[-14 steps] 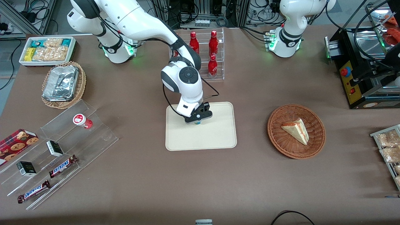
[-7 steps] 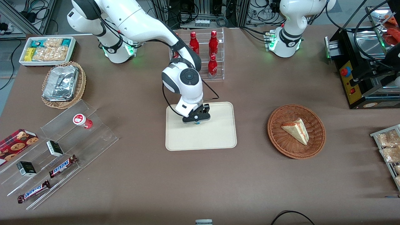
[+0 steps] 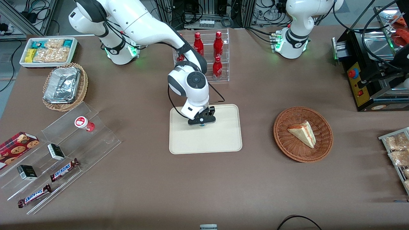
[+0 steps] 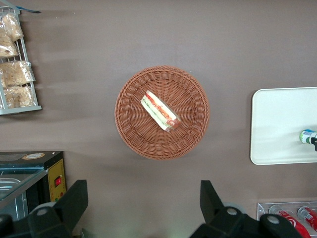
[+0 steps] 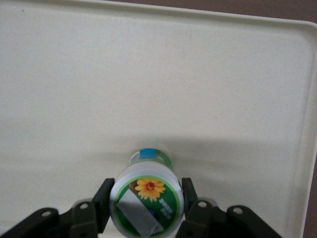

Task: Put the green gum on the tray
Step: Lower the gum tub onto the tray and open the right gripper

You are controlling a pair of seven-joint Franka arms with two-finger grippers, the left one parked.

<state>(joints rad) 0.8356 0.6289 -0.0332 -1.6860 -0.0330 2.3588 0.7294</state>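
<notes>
Gripper (image 5: 147, 206) fingers clamped around green gum (image 5: 148, 200), base hidden, over tray (image 5: 74, 74).

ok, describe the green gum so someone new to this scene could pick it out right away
Find the cream tray mid-table, in front of the rack of red bottles. Over the tray's part nearest that rack, the gripper is shut on the green gum, a small canister. Its white lid has a green ring and a sunflower, unlike the red-lidded canister on the clear stand toward the working arm's end.
</notes>
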